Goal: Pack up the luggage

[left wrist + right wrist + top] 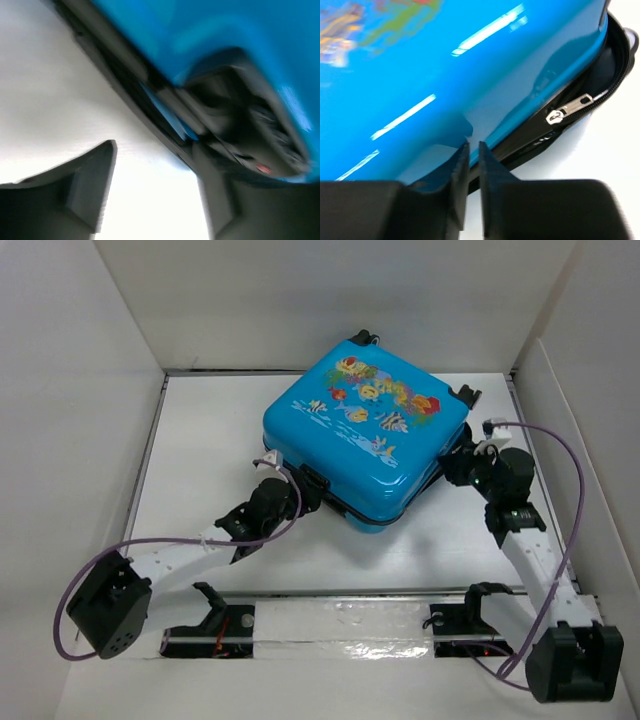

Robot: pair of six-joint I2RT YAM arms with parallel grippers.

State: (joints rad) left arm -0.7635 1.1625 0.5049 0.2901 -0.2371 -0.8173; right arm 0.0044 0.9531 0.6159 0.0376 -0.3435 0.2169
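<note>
The luggage, a bright-blue hard-shell case with a fish print, lies flat at the back centre of the white table, its lid down. My left gripper is at its near-left side, open; in the left wrist view the left gripper has bare table between its jaws and the luggage's black seam just above. My right gripper is at the case's right side. The right gripper is all but shut, a thin slit and nothing in it, tips against the blue shell. A silver zipper pull lies to their right.
White walls box in the table on the left, back and right. A taped strip with the arm mounts runs along the near edge. Purple cables loop off both arms.
</note>
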